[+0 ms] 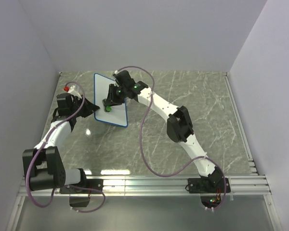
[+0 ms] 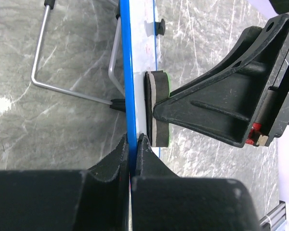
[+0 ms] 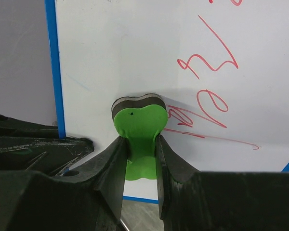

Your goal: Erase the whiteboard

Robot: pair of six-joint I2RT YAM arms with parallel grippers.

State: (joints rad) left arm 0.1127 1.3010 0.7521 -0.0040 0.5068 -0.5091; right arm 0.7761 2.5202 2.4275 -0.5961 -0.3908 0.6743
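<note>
The whiteboard (image 1: 116,102), white with a blue frame, stands tilted up at the back left of the table. My left gripper (image 1: 92,108) is shut on its blue edge (image 2: 129,86). My right gripper (image 1: 109,103) is shut on the green bow-shaped eraser (image 3: 138,126), whose dark pad presses against the board face (image 3: 125,57). Red scribbles (image 3: 207,101) show on the board to the right of the eraser. In the left wrist view the eraser (image 2: 157,108) sits flat against the board, just above my left gripper (image 2: 133,144).
A red part is fixed at the far left on the left arm's wrist. The board's wire stand (image 2: 72,89) rests on the marble tabletop behind it. Grey walls close in the left, back and right sides.
</note>
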